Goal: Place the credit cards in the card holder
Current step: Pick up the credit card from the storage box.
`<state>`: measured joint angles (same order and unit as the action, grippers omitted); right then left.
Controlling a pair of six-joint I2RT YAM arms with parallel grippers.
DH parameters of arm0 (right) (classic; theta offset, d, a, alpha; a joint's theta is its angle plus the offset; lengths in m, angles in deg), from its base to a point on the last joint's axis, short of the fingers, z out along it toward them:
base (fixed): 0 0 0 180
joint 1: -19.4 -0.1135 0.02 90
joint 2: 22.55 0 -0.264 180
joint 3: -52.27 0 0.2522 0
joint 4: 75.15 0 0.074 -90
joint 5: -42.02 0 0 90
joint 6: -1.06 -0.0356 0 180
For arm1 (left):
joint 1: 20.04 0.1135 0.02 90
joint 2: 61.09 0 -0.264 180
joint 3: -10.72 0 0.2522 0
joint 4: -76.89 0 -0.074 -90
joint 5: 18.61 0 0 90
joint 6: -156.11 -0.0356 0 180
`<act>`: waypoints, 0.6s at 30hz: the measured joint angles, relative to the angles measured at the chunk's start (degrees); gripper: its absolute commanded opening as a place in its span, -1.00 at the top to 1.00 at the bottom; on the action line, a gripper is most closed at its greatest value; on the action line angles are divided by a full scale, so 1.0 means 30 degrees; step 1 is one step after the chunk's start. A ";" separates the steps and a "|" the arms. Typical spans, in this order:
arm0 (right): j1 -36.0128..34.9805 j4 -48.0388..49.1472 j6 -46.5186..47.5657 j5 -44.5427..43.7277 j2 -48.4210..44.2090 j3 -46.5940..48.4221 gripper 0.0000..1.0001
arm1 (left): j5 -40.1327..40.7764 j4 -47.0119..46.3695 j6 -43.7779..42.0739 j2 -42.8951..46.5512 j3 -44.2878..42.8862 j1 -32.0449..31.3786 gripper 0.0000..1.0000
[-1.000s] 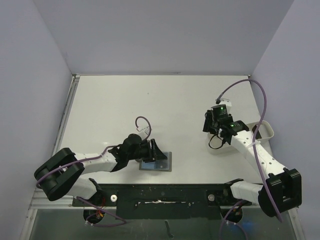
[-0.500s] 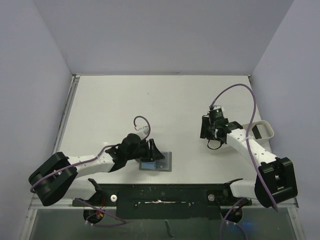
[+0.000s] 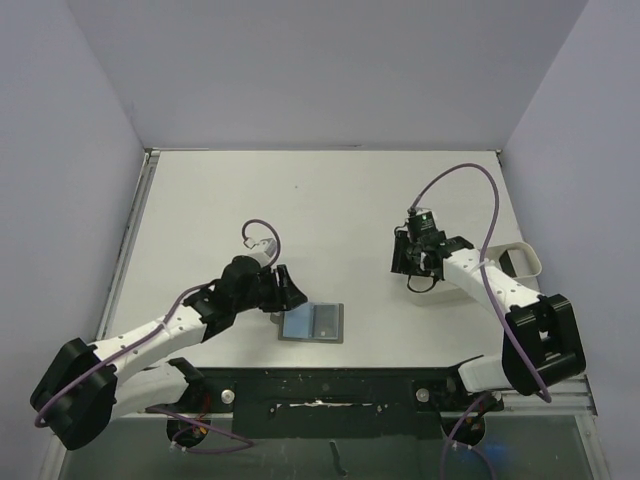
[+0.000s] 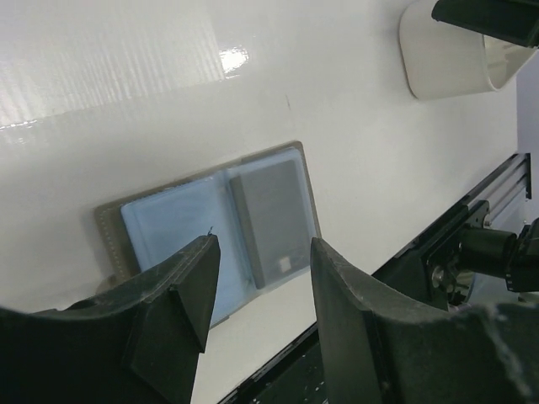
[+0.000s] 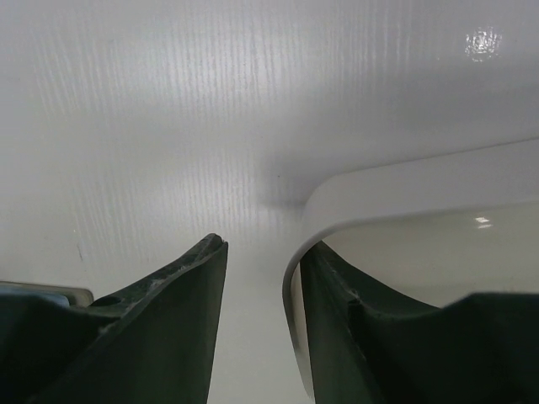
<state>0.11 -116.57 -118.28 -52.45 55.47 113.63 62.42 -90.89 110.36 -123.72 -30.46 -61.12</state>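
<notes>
**Top view.** Even, diffuse light falls from above. The surface (image 3: 330,200) reads bright white, and you see only faint, soft shadows under the arms. Focus is sharp throughout.

**Left wrist view.** A small glare patch (image 4: 234,57) and a pale band of sheen lie on the surface. The holder (image 4: 168,231) is reasonably sharp, while the left claw (image 4: 263,248) is dark and blurred in the foreground.

**Right wrist view.** You get a glare spot (image 5: 482,42) at upper right and a soft shadow (image 5: 282,189) beside the tray (image 5: 421,181). The right claw (image 5: 264,246) is underexposed and out of focus.
</notes>
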 measured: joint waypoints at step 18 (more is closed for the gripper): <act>0.0255 -0.2382 0.2120 -0.1683 0.0102 0.3133 -0.15 | -0.0153 0.4175 -0.2229 0.0692 -0.2732 0.0823 -0.09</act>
<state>0.88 -123.72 -111.92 -57.50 55.77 123.02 61.96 -78.37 103.67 -121.64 -38.65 -58.65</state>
